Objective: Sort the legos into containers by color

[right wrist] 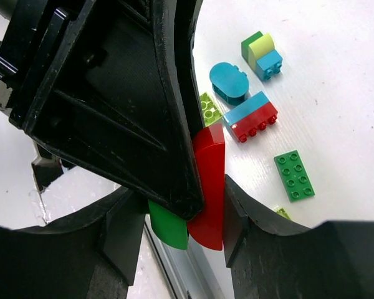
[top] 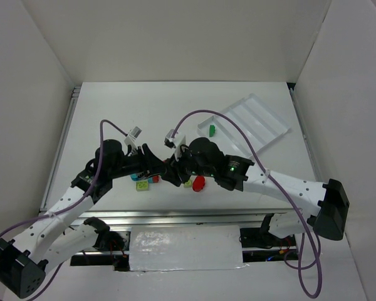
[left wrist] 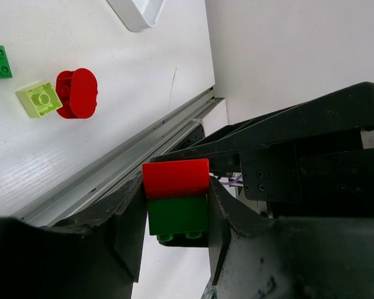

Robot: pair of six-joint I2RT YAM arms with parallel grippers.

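While the left claw point(left wrist: 176, 215) is clamped tight on the joined pair of small plastic bricks point(left wrist: 176, 187), you are handling something light, stiff and glossy. It will not crush or bend. Its smooth faces can slip, though, and I judge the stud joint will need a firm, straight pull to part. Take each half by its flat side walls, not across a curved face, and keep one colour to each claw.

The pair hangs clear of the white desk point(left wrist: 112, 75), at mid-front between the two arms. Just to its right, the right claw point(right wrist: 181, 218) is also closed on it, with its fingers either side of the red and green pieces and one finger of the left claw wedged in among them. You cannot tell from these views which colour each claw truly owns.

The pair is a bright red block seated on a dark green one, both chunky and shiny, with the green one's studs showing at its free end. The red part looks rounded on one face.

On the desk below, from the left, lie a cyan-and-green stack point(top: 141, 185), a small lime-yellow studded cube point(left wrist: 38, 99) and, touching it, a red oval brick point(left wrist: 78, 93). Far right sits the shallow white plastic tray point(top: 263, 125) with its long compartments. A single dark green brick point(top: 211, 130) lies at its left end.
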